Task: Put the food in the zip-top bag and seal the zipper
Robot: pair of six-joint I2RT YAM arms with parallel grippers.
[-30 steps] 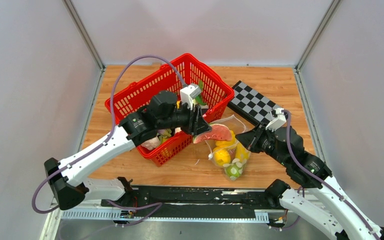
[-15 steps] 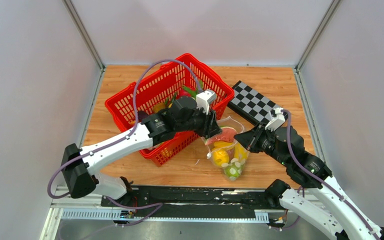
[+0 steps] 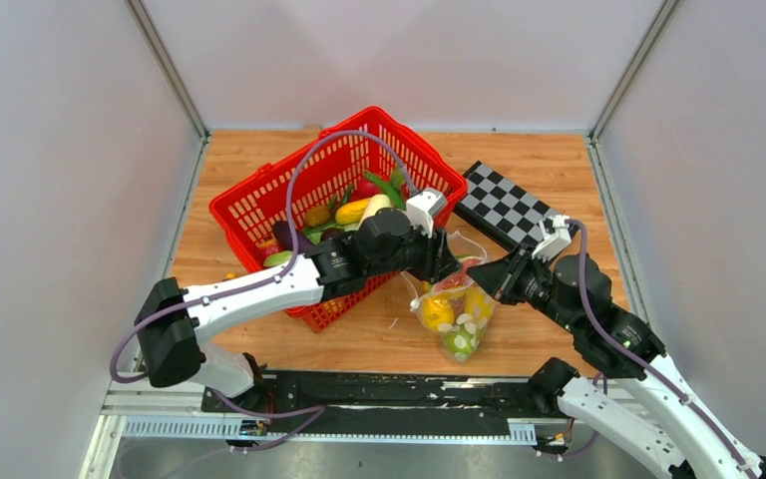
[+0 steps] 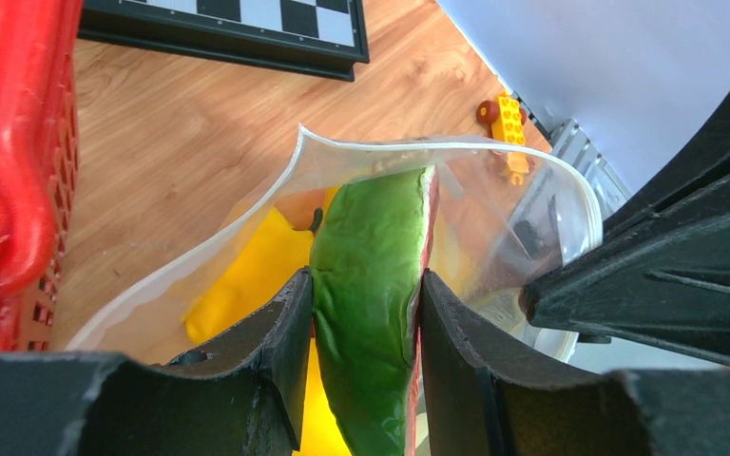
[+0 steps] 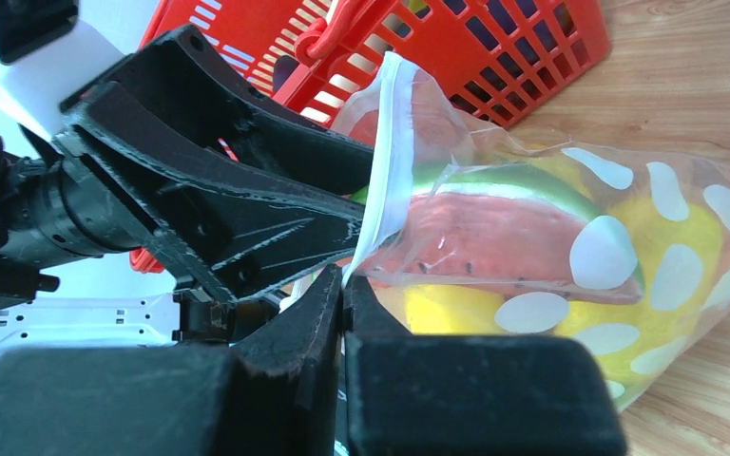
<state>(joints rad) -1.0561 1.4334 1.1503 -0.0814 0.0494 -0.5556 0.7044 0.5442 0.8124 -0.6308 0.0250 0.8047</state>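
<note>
The zip-top bag [image 3: 456, 311] was clear and soft, printed with white dots, and hung from the right end effector at the centre of the top view, just right of the red basket [image 3: 294, 157] and below the checkerboard [image 3: 507, 205]. Its mouth gaped toward the upper left. Yellow pieces [image 3: 437, 314] and a green piece [image 3: 462, 342] lay inside it, while more food [image 3: 351, 212] sat in the basket.

The left end effector [image 3: 447, 267] was clamped on a watermelon slice [image 3: 459, 282] at the bag's mouth. The right end effector [image 3: 494, 279] met the bag's right edge.

The left wrist view gave what the top view could not. The two fingers [image 4: 290, 332] pressed the slice [image 4: 366, 285] by its flat sides, green rind up, with its far end past the curved mouth edge [image 4: 390, 142] and inside the bag [image 4: 494, 218]. Yellow food [image 4: 238, 275] showed beneath it. A small yellow and orange toy block [image 4: 506, 119] lay on the wood beyond the bag, at upper right.

The right wrist view alone showed that end effector [image 5: 342, 285] pinched shut on the white zipper [image 5: 390, 161] strip, holding the mouth up. Through the dotted plastic [image 5: 627, 237] the slice's pink-red flesh [image 5: 494, 237] lay over the yellow pieces [image 5: 456, 309], the basket [image 5: 494, 38] behind at the top.
</note>
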